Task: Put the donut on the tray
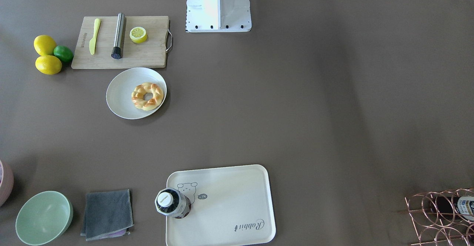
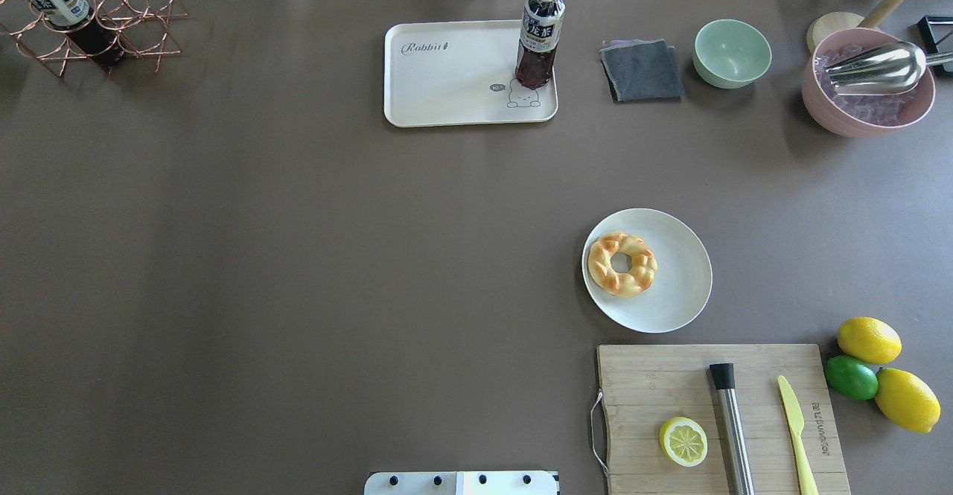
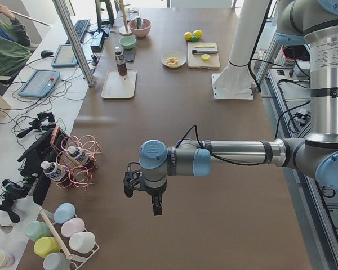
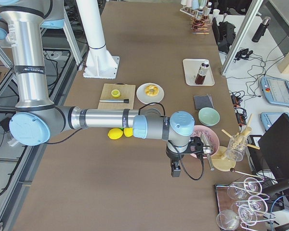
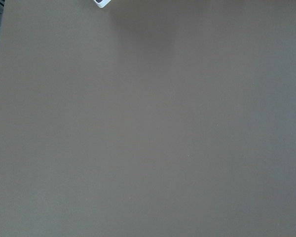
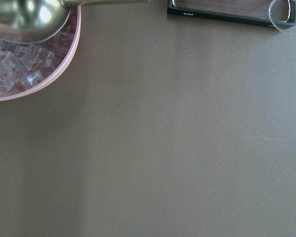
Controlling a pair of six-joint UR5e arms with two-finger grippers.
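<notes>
- Left claw [image 3: 142, 192]: it shows only in the left side view, hanging over bare table [image 3: 231, 225] in the lower middle of that frame. We cannot tell whether it is spread or pressed together.
- Tray [image 2: 447, 93], upper middle of the overhead frame: the script at its upper left reads "Rabbit". The small bubble beside the bear drawing is too small for us to read.
- Bottle [image 2: 539, 37]: it stands upright on the tray's right end, over the bear. The label has dark characters on white, which we cannot read.
- Risk: a placement coming in from the right could clip the bottle and tip it. We judge the bare left part of the tray the safer target.
- Donut [image 2: 622, 263]: it lies flat on the round plate [image 2: 674, 301], right of centre in the frame, toward the plate's left rim and well apart from the tray.
- Risk: an off-centre pinch on the braided ring may drag or tilt the plate, or let the donut slip.
- Cutting board [image 2: 663, 383], lower right: there is a burned mark near its right edge, not legible.
- Right claw [image 4: 175, 167]: it shows only in the right side view, near the pink bowl [image 4: 213, 139]. We cannot tell its state.
</notes>
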